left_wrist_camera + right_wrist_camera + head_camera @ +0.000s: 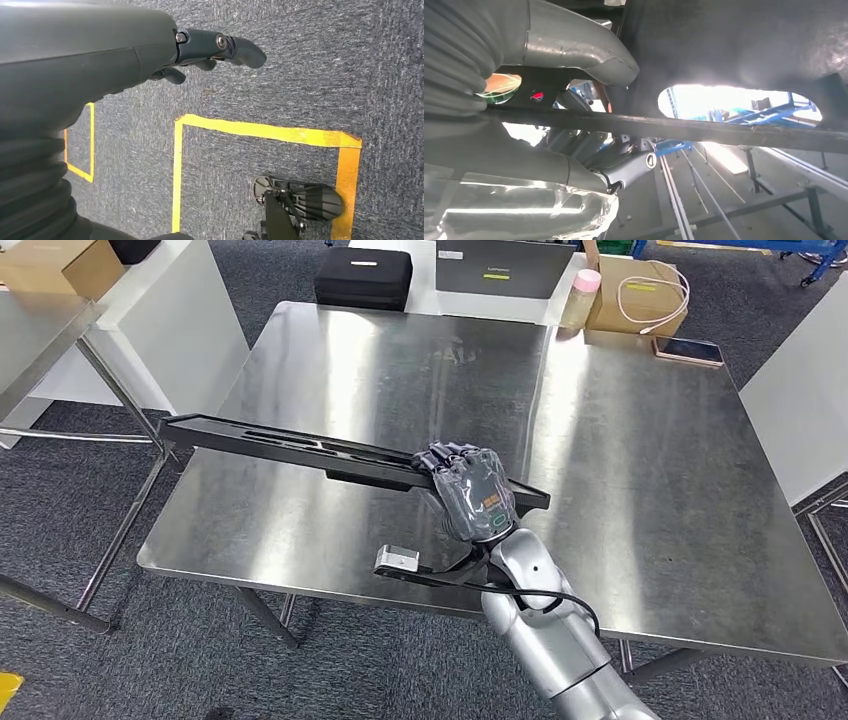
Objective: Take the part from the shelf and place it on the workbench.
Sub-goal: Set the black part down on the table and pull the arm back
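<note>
part (290, 448) black | workbench (640, 470) brushed silver | carpet (280, 65) grey | floor tape (260, 131) yellow

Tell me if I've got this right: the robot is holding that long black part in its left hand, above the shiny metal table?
Not quite. The right hand grips the long black part, as the head view shows. The left hand holds nothing and hangs over the carpet in the left wrist view. The rest stands: the part is above the metal table.
</note>
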Motion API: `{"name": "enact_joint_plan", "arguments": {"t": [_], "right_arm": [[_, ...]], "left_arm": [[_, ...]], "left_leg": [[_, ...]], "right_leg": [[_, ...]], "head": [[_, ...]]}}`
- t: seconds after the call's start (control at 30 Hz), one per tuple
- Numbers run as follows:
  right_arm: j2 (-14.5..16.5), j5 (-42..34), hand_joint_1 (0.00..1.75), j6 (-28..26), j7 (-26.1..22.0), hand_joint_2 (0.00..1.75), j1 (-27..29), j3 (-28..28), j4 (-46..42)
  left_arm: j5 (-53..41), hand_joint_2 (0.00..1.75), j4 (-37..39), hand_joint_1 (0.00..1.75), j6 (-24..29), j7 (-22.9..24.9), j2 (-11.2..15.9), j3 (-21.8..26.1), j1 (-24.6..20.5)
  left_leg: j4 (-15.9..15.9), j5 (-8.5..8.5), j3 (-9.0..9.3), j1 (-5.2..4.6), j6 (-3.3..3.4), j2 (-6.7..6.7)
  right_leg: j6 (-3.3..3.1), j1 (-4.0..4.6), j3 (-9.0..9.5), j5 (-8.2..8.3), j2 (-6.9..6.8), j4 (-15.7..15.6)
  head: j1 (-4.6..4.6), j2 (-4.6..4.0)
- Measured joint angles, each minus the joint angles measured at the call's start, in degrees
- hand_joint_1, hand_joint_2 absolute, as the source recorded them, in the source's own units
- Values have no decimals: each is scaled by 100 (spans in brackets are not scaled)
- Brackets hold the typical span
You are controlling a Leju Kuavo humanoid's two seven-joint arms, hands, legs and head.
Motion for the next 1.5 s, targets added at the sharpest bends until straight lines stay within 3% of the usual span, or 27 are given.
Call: {"name": "enact_joint_plan", "arguments": {"t": [0.03, 0.1, 0.17, 0.27, 0.33, 0.43, 0.47, 0.5, 0.53, 0.6, 0.67, 0.73, 0.8, 0.87, 0.93, 1.0, 1.07, 1.1, 1.13, 1.17, 1.23, 1.3, 1.43, 1.5], "right_arm": [[-5, 0, 175, 0, 0, 175, 3, 0, 3], [-10, 0, 175, 0, 0, 175, -2, 0, 5], [-10, 0, 175, -1, 0, 175, -7, -1, 8], [-11, -1, 175, -1, 0, 175, -10, -5, 6], [-3, -2, 175, -2, 0, 175, -18, -7, 2], [14, -1, 175, -3, 0, 175, -23, -7, 3], [16, 1, 175, -3, 0, 175, -18, -7, 4], [16, 2, 175, -3, 0, 175, -13, -6, 5], [16, 2, 175, -3, 0, 175, -8, -6, 7], [21, 2, 175, -3, 0, 175, -9, -6, 7], [28, 2, 175, -3, 1, 175, -20, -7, 7], [28, 2, 175, -4, 2, 175, -26, -7, 7], [26, 2, 175, -5, 1, 175, -23, -5, 7], [31, 2, 175, -5, 1, 175, -27, -5, 6], [32, 2, 175, -6, 1, 175, -40, -7, 0], [28, 1, 175, -6, 1, 175, -49, -7, -4], [19, 1, 175, -5, 1, 175, -35, -6, 1], [11, 1, 175, -5, 1, 175, -21, -6, 5], [4, 2, 175, -5, 0, 175, -11, -6, 8], [-2, 2, 175, -5, 0, 175, -6, -6, 10], [-7, 2, 175, -5, 0, 175, -12, -6, 10], [-4, 2, 175, -5, 1, 175, -17, -5, 9], [3, 1, 175, -6, 2, 175, -18, -7, 7], [15, 2, 175, -6, 2, 175, -25, -7, 4]], "left_arm": [[0, 175, 0, 0, -1, 0, -2, 0, 2], [0, 175, 0, 0, -2, 0, -8, 0, 1], [0, 175, 0, 0, -2, 0, -10, 0, -3], [0, 175, 0, 0, -1, 0, -10, 0, -6], [0, 175, 0, 0, -1, 0, -10, 0, -8], [0, 175, 0, 0, -2, 0, -10, 0, -3], [0, 175, 0, 0, -1, 0, -8, 0, 1], [0, 175, 0, 0, -1, 0, -6, 0, 5], [0, 175, 0, 0, -1, 0, -3, 0, 7], [0, 175, 1, 0, -1, 0, 4, 0, 5], [0, 175, 3, 0, -2, 0, 7, 0, -1], [0, 175, 5, 0, -2, 0, 2, 0, -4], [0, 175, 6, 0, -1, 0, 1, 0, 1], [0, 175, 7, 0, 1, 0, 8, 0, 0], [0, 175, 7, 0, 2, 0, 5, 1, -4], [0, 175, 7, 0, 3, 0, -3, 1, -7], [0, 175, 7, 0, 3, 0, -8, 1, -8], [0, 175, 7, 0, 3, 0, -9, 1, -6], [0, 175, 7, 0, 3, 0, -9, 2, -4], [0, 175, 7, 0, 3, 0, -10, 2, -2], [0, 175, 7, 0, 3, 0, -14, 2, -3], [0, 175, 7, 0, 3, 0, -16, 2, -4], [0, 175, 5, 0, 3, 0, -14, 2, -5], [0, 175, 5, 0, 3, 0, -12, 2, -7]], "left_leg": [[1, -36, 50, 1, -14, -10], [6, -123, 156, -11, -62, -28], [12, -201, 214, -34, -123, -40], [18, -274, 235, 2, -219, -39], [241, -406, 144, 36, -293, -16], [1274, -799, -431, 57, -372, 6], [1551, -844, -628, 59, -385, 8], [1629, -769, -738, 59, -386, 12], [1489, -582, -740, 59, -376, 16], [771, -87, -488, 54, -323, 23], [229, 130, -250, 20, -261, 27], [105, 108, -185, -12, -241, 26], [103, 84, -181, -44, -209, 13], [107, 59, -180, -70, -137, 2], [46, 69, -124, -33, -72, 10], [-5, 76, -64, -5, -12, 22], [-4, 62, -48, -13, 24, 22], [-3, 55, -40, -16, 28, 17], [-2, 47, -30, -17, 27, 9], [-1, 37, -12, -17, 19, 0], [2, 9, 30, -22, -17, -16], [11, -26, 51, -45, -74, -26], [74, -97, 29, -9, -199, -12], [474, -334, -148, 19, -264, 2]], "right_leg": [[60, -12, 50, 184, -2, -230], [152, -32, 359, 632, -12, -1046], [126, -33, 587, 841, -16, -1561], [-12, -28, 643, 814, -2, -1635], [-107, -55, 704, 783, 5, -1662], [-209, -55, 790, 715, 6, -1669], [-224, -48, 816, 691, 8, -1668], [-227, -43, 848, 666, 14, -1667], [-221, -40, 889, 636, 23, -1666], [-188, -37, 982, 570, 39, -1671], [-145, -4, 1014, 523, 44, -1666], [-124, 45, 999, 509, 44, -1654], [-93, 31, 1004, 514, 36, -1687], [-27, -8, 1022, 517, 27, -1743], [19, 0, 995, 457, 20, -1661], [2, 11, 752, 238, 13, -1163], [-29, 2, 316, -35, 12, -366], [-16, -2, 148, -86, 12, -100], [17, -4, 79, -49, 11, -32], [64, -8, 138, 87, 10, -218], [133, -22, 490, 465, -2, -1037], [107, -17, 760, 691, -11, -1616], [-49, -34, 825, 734, -1, -1720], [-127, -69, 866, 733, 0, -1743]], "head": [[1, 0], [3, -1], [0, 0], [-3, 0], [-17, 0], [-37, -1], [-36, 0], [-38, 0], [-39, 0], [-37, -1], [-35, 0], [-27, 0], [-20, 0], [-28, 1], [-29, 1], [-10, 0], [7, -1], [8, -1], [13, -1], [16, -1], [24, -1], [21, -1], [14, 0], [0, 0]]}}
